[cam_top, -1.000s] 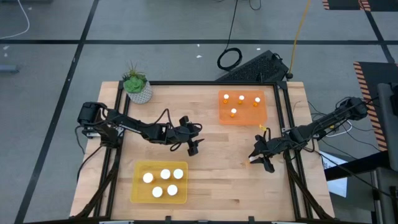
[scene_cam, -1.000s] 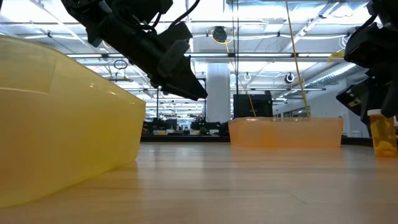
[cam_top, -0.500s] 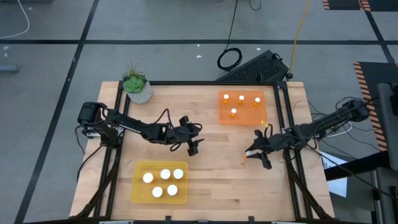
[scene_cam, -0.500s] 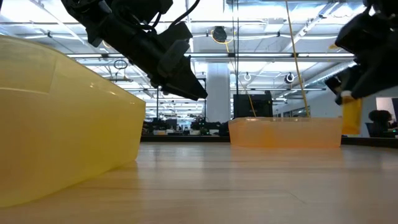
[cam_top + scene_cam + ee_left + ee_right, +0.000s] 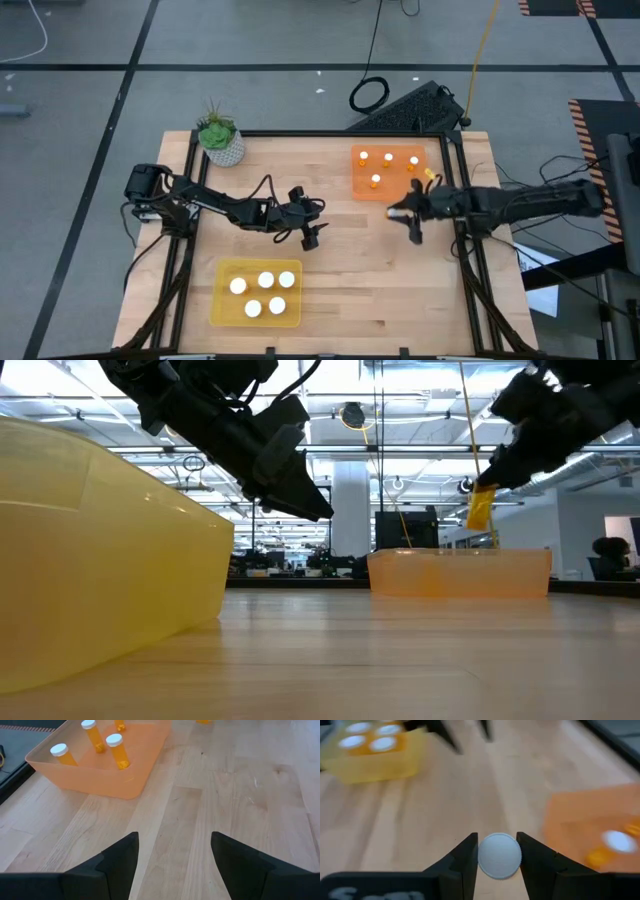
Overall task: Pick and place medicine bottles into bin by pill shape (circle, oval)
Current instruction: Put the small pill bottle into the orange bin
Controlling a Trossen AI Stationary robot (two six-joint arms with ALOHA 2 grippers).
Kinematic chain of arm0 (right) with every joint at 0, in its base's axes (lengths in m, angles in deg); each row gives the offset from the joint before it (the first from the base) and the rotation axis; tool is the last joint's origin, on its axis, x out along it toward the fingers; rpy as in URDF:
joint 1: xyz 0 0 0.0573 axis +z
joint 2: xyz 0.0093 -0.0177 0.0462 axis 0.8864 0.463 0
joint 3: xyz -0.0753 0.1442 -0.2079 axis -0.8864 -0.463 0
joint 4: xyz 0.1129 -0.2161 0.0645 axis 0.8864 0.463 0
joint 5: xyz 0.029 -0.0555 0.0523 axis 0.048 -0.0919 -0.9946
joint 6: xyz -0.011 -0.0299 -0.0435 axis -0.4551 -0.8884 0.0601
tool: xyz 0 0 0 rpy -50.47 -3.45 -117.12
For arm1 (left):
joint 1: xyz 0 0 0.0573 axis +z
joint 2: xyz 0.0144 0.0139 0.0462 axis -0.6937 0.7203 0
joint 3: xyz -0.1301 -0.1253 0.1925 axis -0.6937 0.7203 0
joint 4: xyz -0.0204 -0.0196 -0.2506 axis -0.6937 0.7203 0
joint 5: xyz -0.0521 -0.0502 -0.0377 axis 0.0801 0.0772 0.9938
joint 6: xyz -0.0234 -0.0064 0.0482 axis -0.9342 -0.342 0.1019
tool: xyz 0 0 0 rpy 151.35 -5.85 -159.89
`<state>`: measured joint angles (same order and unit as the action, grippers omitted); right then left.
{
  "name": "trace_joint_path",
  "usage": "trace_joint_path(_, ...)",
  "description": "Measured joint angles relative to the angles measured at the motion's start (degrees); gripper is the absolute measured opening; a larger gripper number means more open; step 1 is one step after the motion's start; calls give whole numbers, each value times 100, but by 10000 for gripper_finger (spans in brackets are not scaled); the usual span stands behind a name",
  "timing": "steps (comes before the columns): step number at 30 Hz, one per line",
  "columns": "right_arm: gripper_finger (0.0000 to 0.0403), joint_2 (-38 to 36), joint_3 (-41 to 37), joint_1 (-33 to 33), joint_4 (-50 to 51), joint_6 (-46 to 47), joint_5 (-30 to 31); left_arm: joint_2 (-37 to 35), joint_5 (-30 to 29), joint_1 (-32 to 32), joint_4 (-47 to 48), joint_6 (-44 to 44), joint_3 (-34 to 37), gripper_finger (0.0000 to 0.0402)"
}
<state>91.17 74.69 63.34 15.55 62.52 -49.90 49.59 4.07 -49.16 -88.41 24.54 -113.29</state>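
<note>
Potted plant (image 5: 220, 136) at table's (image 5: 350, 270) far left corner; keyboard (image 5: 405, 108) beyond table.

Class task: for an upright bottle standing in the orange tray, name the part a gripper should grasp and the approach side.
Grip a bottle by its white cap or just below, coming from above: it stands upright, and the orange tray walls and neighbouring bottles likely block a sideways approach.

Bright, even light falls from ceiling lamps (image 5: 400, 390). The worktop (image 5: 340, 260) shows only soft shadows. The right wrist view is blurry; its yellow tray (image 5: 375, 750) looks smeared.
</note>
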Motion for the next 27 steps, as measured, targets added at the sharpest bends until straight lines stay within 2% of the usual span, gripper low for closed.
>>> trace_joint_path(8, 118, 0, 404, -1354, 607, -246, -84, 0, 2, 0, -2, 1, 0, 250)
trace_joint_path(13, 118, 17, 447, -2113, 629, -541, -432, 0, 0, 0, -4, 3, 0, 250)
trace_joint_path(18, 118, 196, 447, -2881, 640, -671, -486, 0, 2, 0, -8, 3, 0, 250)
trace_joint_path(27, 118, 871, 447, -3620, 638, -885, -493, 0, 2, 0, -29, 2, 0, 250)
